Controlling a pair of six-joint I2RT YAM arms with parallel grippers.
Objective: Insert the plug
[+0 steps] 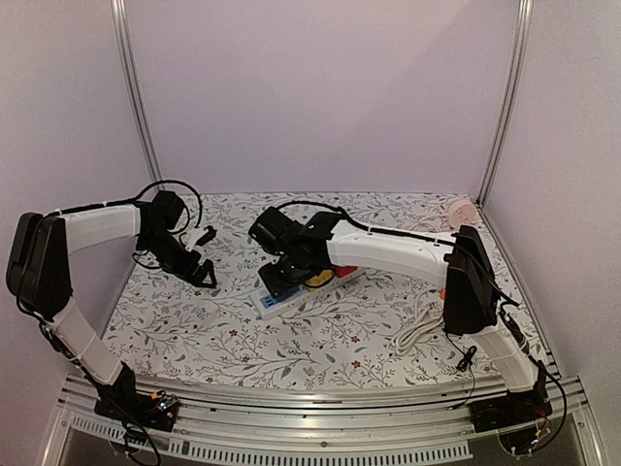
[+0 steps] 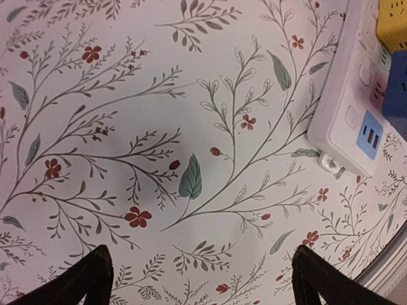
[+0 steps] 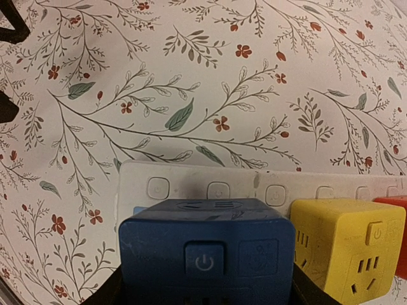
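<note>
Blue plastic fills the bottom of my right wrist view: the blue plug (image 3: 206, 251), a cube with a power button on its face, stands over the end of the white power strip (image 3: 191, 184), just beside a yellow cube (image 3: 340, 254). The right gripper (image 3: 206, 295) pinches it, though I only see dark finger edges at the two lower corners, cut off by the frame. Whether its pins are seated in the strip I cannot tell; the cube's own body hides the joint. From the top camera the plug is buried under the right arm's wrist, and only the yellow cube and a red block (image 1: 345, 271) peek out. The left gripper (image 1: 202, 274) hovers over the floral tablecloth (image 2: 159, 127), jaws spread wide, well left of the strip; its wrist view catches the strip's end and parts of the blue and yellow cubes.
</note>
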